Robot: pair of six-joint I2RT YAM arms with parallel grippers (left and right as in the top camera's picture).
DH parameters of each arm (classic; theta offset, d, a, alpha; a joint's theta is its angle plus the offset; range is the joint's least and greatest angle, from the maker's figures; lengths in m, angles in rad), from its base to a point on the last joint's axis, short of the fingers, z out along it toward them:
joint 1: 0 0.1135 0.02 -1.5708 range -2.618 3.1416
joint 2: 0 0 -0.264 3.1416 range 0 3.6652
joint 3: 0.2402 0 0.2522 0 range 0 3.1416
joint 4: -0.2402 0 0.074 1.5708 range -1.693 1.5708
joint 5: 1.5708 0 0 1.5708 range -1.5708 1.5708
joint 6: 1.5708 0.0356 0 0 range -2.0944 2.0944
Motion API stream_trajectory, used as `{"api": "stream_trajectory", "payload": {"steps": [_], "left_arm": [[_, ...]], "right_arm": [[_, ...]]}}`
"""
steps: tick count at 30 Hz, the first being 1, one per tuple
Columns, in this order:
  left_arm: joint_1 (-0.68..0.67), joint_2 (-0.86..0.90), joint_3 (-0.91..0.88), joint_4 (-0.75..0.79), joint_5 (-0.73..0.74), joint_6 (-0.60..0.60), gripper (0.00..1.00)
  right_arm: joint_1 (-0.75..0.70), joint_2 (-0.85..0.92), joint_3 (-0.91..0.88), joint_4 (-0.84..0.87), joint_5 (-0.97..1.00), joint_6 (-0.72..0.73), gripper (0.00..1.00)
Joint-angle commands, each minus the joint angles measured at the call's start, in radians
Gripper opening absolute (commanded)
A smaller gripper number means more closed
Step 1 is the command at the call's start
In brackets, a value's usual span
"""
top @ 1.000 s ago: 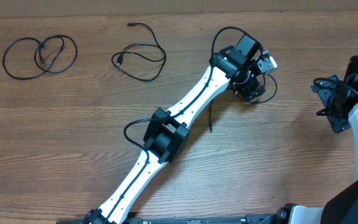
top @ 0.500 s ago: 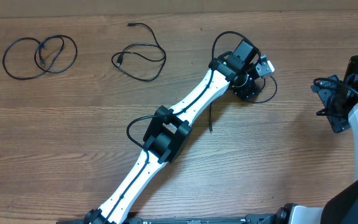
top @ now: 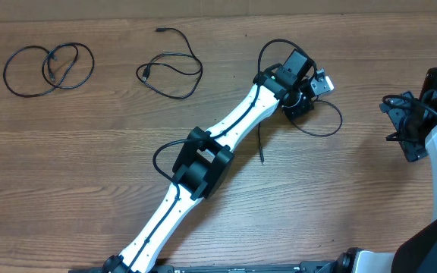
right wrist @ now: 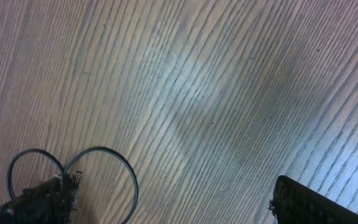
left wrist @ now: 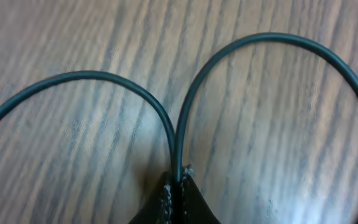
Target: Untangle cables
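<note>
Left gripper (top: 300,97) is clamping the held cable (top: 328,125). In the left wrist view the two fingertips (left wrist: 165,200) are pressing together on the cord at one point. From that pinch the cord is splitting into two arcs, one curving left and one curving right, both lying against the table (top: 89,167).

In the overhead view the held cable is sitting right of centre, at the end of the left arm. Its loop is bulging out to the right of the gripper, with the long axis running roughly left to right. A short straight tail (top: 260,145) is showing beside the arm. It is running nearly straight up and down the frame, its free end pointing toward the near edge. Its join with the loop is hidden under the arm.

Far-left cable (top: 48,68) is lying as overlapping rings at the far left corner. Middle cable (top: 169,72) is lying as one loose loop, one end trailing toward the far edge. Both are well apart from the grippers.

Right gripper (top: 400,125) is hanging at the right edge with its jaws apart, gripping nothing.
</note>
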Motion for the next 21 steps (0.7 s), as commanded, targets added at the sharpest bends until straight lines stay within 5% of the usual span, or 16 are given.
{"api": "stream_trajectory", "payload": {"steps": [1, 10, 21], "left_arm": [[0.003, -0.002, 0.058, -0.087, -0.022, 0.005, 0.04], [0.048, -0.182, 0.283, -0.382, -0.115, -0.043, 0.04], [0.185, -0.525, 0.308, -0.594, -0.116, -0.168, 0.04]], "right_arm": [[-0.001, -0.004, 0.018, 0.005, 0.002, 0.003, 1.0], [-0.001, -0.004, 0.018, 0.005, 0.002, 0.003, 1.0], [-0.001, -0.004, 0.018, 0.005, 0.002, 0.003, 1.0]]}}
